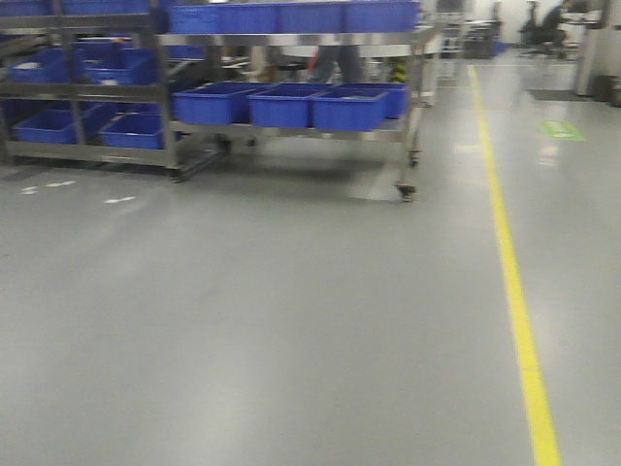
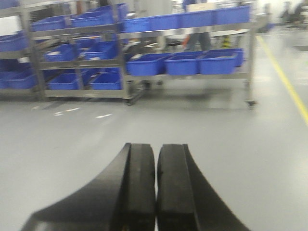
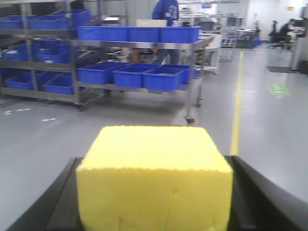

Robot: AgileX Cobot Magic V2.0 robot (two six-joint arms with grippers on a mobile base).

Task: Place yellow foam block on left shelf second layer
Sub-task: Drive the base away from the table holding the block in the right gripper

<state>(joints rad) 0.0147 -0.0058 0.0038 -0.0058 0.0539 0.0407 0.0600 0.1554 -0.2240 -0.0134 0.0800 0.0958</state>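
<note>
The yellow foam block [image 3: 154, 178] fills the lower middle of the right wrist view, held between the two black fingers [image 3: 65, 202] of my right gripper [image 3: 154, 161], which is shut on it above the grey floor. My left gripper [image 2: 156, 149] is shut and empty, its two black pads pressed together, pointing straight ahead. Metal shelves with blue bins stand far ahead: the left shelf [image 1: 73, 87] and a wheeled rack [image 1: 291, 97] to its right. They also show in the left wrist view [image 2: 72, 57] and the right wrist view [image 3: 43, 53]. Neither gripper shows in the front view.
Grey floor [image 1: 272, 320] stretches between me and the shelves. A yellow floor line [image 1: 514, 291] runs along the right. A person in blue [image 3: 165, 12] stands behind the wheeled rack. Desks and chairs [image 1: 548, 29] are at the far right back.
</note>
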